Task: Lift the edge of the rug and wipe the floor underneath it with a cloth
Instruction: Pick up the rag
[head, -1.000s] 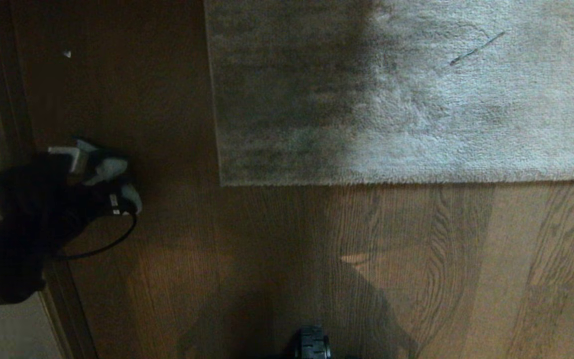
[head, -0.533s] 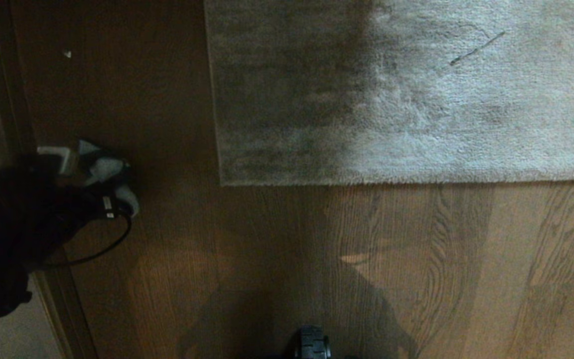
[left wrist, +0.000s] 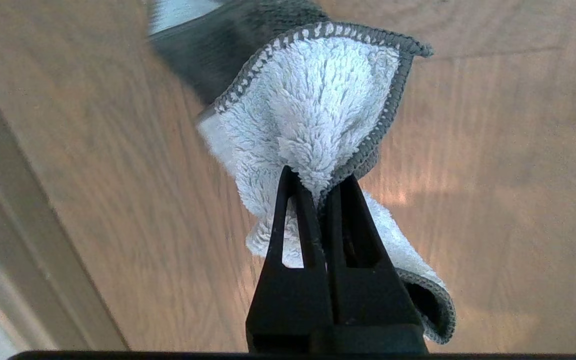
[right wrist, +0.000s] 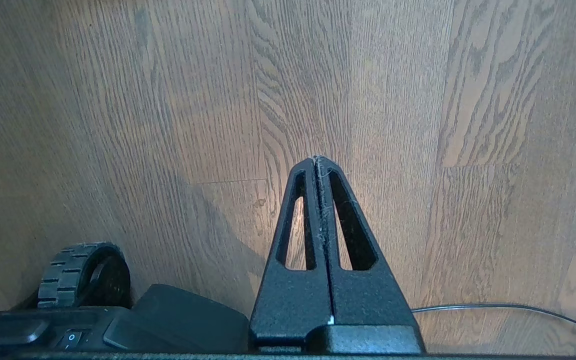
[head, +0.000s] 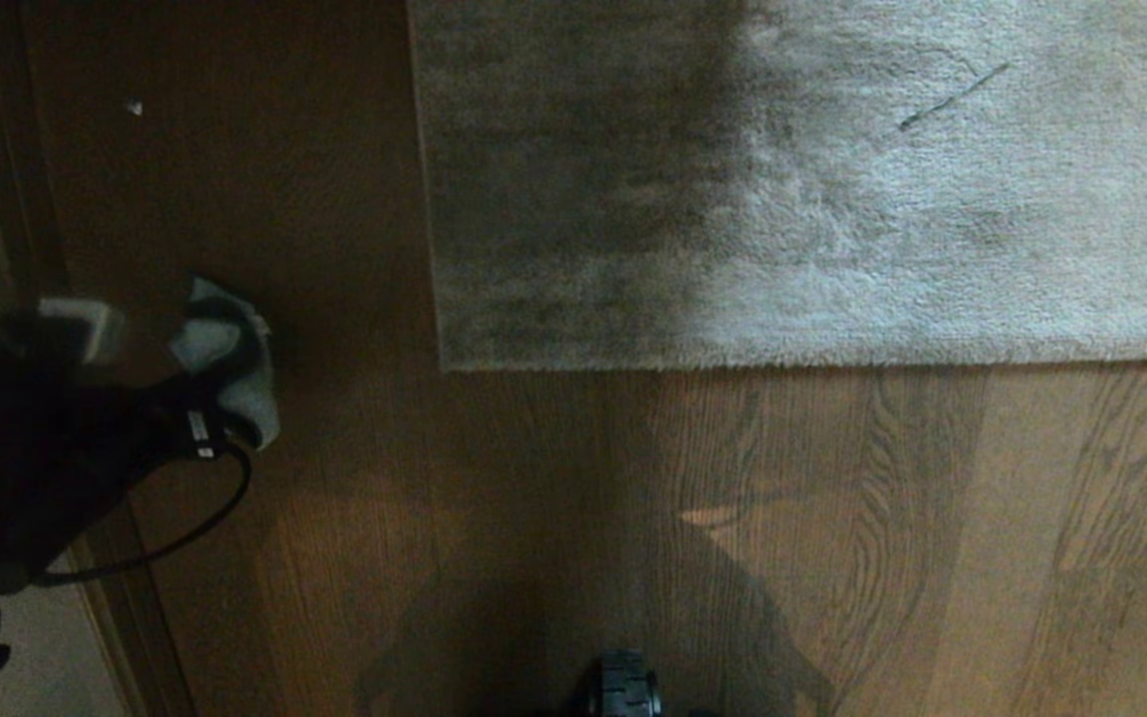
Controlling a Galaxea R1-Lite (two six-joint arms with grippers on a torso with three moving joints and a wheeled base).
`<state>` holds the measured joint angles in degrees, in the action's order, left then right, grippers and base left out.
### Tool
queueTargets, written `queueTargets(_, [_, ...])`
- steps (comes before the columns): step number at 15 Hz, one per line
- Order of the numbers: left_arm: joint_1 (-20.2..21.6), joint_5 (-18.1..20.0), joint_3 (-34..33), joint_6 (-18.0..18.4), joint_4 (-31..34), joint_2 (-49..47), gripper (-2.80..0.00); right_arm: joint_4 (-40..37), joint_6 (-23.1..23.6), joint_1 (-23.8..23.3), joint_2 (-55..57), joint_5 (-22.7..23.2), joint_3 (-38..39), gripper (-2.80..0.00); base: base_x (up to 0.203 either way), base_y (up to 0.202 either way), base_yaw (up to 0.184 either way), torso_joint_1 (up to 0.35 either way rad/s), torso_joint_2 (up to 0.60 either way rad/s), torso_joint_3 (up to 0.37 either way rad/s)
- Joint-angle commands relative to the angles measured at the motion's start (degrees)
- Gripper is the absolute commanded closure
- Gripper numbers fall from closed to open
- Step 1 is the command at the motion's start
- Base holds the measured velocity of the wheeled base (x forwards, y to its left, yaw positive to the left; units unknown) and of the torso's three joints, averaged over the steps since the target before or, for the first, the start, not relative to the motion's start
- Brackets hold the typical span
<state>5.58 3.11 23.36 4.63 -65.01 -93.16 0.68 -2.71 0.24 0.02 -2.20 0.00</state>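
The pale grey cloth (head: 230, 354) is pinched in my left gripper (head: 218, 396), which is shut on it and hangs over the brown floor (head: 534, 518) at the far left of the head view. In the left wrist view the fluffy cloth (left wrist: 318, 100) bunches out past the left gripper (left wrist: 318, 175), with a dark stitched hem. The rug edge (head: 783, 351) lies flat on the floor, its square corner (head: 448, 360) well to the right of the cloth. My right gripper (right wrist: 316, 161) is shut and empty, parked over bare floor (right wrist: 493, 150) by the base.
A dark wooden strip (head: 6, 199) runs along the left, with a paler surface beyond it. A black cable (head: 205, 503) loops off the left wrist. A base wheel (head: 623, 687) shows at the bottom edge. A thin dark streak (head: 952, 98) marks the rug.
The left arm has pulled back toward the lower left of the head view, and the cloth it holds shows more and hangs a little higher. Rug and right arm are unmoved.
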Motion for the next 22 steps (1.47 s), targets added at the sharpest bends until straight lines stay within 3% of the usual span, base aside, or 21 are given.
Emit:
queueTargets(1, [-0.1,0.0,-3.3,0.0,-0.4,4.9,0.0,0.0,0.0,0.0,0.0,0.0,0.0,0.0,0.0,0.0,0.0,0.0,0.0,0.0])
queueTargets(8, [-0.1,0.0,-10.0,0.0,-0.2,11.7,0.0,0.0,0.0,0.0,0.0,0.0,0.0,0.0,0.0,0.0,0.0,0.0,0.0,0.0])
queueTargets(13, [-0.1,0.0,-18.4,0.0,1.1,18.0,0.0,0.0,0.0,0.0,0.0,0.0,0.0,0.0,0.0,0.0,0.0,0.0,0.0,0.0])
queueTargets(16, [-0.1,0.2,-21.8,0.0,9.8,25.3,0.0,0.0,0.0,0.0,0.0,0.0,0.0,0.0,0.0,0.0,0.0,0.0,0.0,0.0])
queueTargets(22, [-0.1,0.3,-22.6,0.1,36.5,41.3,0.0,0.0,0.0,0.0,0.0,0.0,0.0,0.0,0.0,0.0,0.0,0.0,0.0,0.0])
